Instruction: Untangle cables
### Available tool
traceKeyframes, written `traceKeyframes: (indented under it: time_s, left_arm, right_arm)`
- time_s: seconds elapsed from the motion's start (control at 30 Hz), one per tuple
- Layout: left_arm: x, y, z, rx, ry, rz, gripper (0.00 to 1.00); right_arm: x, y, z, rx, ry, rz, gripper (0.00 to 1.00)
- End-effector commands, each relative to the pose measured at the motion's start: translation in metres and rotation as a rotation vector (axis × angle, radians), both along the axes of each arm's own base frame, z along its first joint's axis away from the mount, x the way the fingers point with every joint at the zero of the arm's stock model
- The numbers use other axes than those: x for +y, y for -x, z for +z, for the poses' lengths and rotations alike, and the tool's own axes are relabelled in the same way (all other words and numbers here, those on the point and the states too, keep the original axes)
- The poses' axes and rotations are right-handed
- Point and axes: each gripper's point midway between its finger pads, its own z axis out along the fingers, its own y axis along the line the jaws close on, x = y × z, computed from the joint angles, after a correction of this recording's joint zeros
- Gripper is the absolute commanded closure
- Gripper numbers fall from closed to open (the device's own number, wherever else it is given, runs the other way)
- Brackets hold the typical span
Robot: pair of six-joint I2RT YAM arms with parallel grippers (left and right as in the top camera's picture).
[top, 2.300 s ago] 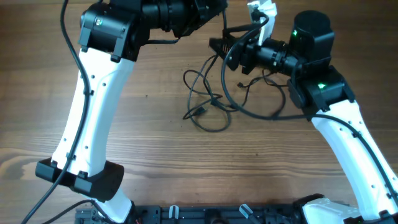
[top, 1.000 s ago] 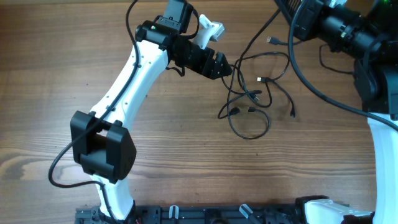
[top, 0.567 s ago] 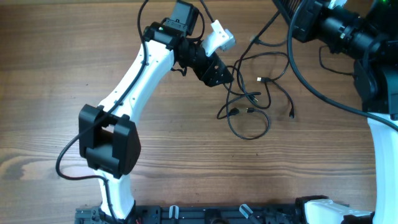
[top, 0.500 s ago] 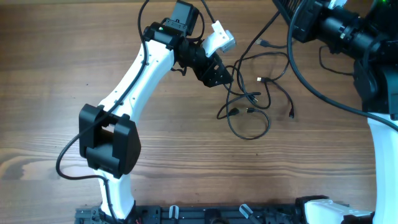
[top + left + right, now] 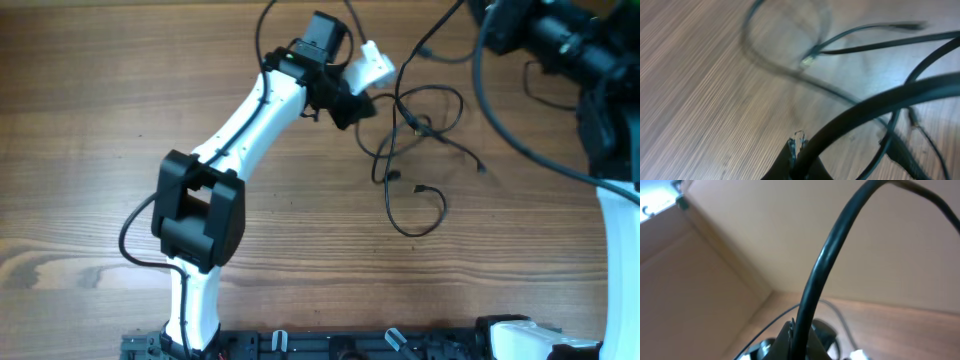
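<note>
The left arm has swung down and to the right since half a second ago. The right arm has dragged the cables along, so their bottom loop lies further right on the table. The left gripper is closed tight on one black strand, which in its wrist view arcs away from the fingertips to the right. Just right of that gripper, the cords lie in one loose tangle on the wood. About five small plug ends show, but the number of cords cannot be told. One strand climbs to the upper right. There the right gripper appears pinched shut on it.
</note>
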Motion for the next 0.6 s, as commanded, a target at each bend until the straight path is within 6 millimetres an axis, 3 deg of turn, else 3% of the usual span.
traceKeyframes:
  time_s: [0.0, 0.13, 0.23, 0.33, 0.43, 0.57]
  left_arm:
    - [0.061, -0.028, -0.019, 0.137, -0.127, 0.381, 0.96]
    - [0.113, -0.033, -0.034, 0.231, -0.249, 0.653, 0.96]
    - [0.144, -0.027, -0.041, 0.26, -0.349, 0.744, 0.96]
    - [0.158, -0.025, -0.044, 0.268, -0.391, 0.768, 0.96]
    - [0.16, -0.024, -0.044, 0.268, -0.397, 0.77, 0.96]
    - [0.16, -0.023, -0.044, 0.271, -0.399, 0.769, 0.96]
  right_arm:
    - [-0.041, -0.005, 0.04, -0.106, -0.051, -0.121, 0.96]
    - [-0.089, -0.011, 0.066, -0.191, -0.102, -0.241, 0.96]
    - [-0.144, -0.008, 0.09, -0.267, -0.152, -0.369, 0.96]
    - [-0.189, -0.001, 0.099, -0.309, -0.153, -0.483, 0.96]
    - [-0.236, -0.001, 0.078, -0.251, -0.102, -0.631, 0.96]
    - [-0.271, -0.022, 0.005, -0.034, 0.038, -0.744, 0.96]
